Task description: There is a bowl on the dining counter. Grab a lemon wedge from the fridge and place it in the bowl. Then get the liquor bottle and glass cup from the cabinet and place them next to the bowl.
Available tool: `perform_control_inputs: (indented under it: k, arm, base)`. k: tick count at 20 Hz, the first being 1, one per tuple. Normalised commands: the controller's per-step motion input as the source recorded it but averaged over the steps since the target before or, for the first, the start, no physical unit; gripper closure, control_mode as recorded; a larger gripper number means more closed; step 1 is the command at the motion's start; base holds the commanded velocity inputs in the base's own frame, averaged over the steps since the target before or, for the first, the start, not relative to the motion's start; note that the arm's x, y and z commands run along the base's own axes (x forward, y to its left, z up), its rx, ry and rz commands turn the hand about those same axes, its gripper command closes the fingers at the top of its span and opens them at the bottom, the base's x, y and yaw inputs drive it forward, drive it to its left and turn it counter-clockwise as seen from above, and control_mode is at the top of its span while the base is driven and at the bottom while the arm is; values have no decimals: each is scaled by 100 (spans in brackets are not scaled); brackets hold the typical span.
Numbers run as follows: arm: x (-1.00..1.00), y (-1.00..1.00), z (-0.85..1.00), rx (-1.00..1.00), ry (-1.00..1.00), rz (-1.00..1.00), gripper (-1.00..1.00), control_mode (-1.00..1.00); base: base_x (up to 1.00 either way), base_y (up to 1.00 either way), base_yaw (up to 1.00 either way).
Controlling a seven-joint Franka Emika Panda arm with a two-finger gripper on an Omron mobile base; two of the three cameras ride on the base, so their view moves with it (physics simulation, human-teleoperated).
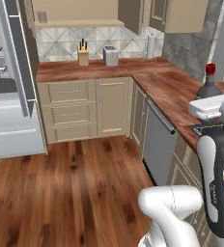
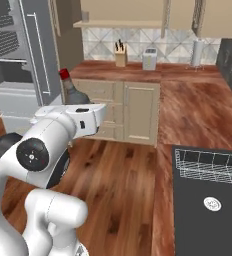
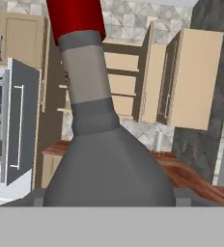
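Liquor bottle (image 3: 109, 164) sits right against the hand camera: broad dark grey body at the bottom, narrow neck rising to a red cap (image 3: 75, 17) at the top edge. Gripper (image 3: 109, 200) jaws stand wide, one on each side of the bottle's base, gripping it. In the left base view the bottle (image 1: 209, 87) shows upright just above the white hand, over the wood-grain table (image 1: 167, 89); in the right base view it (image 2: 73, 92) rises behind the hand, clear of the floor. Beyond the bottle, the tan cabinet (image 3: 152, 82) hangs with doors swung open, beige shelves visible. Fridge (image 3: 17, 128) stands further left, door open. Knife block (image 1: 83, 55) and toaster (image 1: 110, 56) sit on the far table by the tiled wall.
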Motion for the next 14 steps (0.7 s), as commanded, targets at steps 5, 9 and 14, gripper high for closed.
perform_control_inputs:
  k: [5,9,14]
  arm:
    - [0,0,0,0,0,0,100,100]
    - [0,0,0,0,0,0,100,100]
    - [0,0,0,0,0,0,100,100]
  base:
    - [-100,-4,0]
    - [-100,0,0]
    - [-92,-12,-21]
